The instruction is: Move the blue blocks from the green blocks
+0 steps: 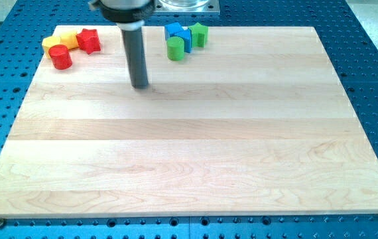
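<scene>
Moving my tip (140, 85) left of touching, possibly star-shaped blue blocks (178, 34) and green blocks (176, 48); no fingers

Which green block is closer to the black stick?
The green cylinder, at the lower left of the blue-and-green bunch, is closer to my tip. The other green block sits farther toward the view's right and top, past the blue blocks.

2 blue blocks (178, 34), 2 green (176, 48), 2 red (61, 57), 2 yellow (69, 39).
</scene>
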Robot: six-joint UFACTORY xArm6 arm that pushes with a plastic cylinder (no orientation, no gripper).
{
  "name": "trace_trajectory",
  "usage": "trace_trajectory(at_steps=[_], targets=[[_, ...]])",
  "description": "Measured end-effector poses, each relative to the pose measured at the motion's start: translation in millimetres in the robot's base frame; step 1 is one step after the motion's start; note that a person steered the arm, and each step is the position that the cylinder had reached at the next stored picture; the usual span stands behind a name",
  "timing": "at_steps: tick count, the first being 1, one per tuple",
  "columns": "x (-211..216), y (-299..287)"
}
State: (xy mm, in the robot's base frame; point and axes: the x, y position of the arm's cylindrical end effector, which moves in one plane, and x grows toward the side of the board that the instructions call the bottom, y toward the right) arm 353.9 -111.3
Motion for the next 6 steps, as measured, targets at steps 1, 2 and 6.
trace_trajectory(at_steps=[1, 2, 6], targets=[[-69, -28], [-130, -24], [-153, 52]])
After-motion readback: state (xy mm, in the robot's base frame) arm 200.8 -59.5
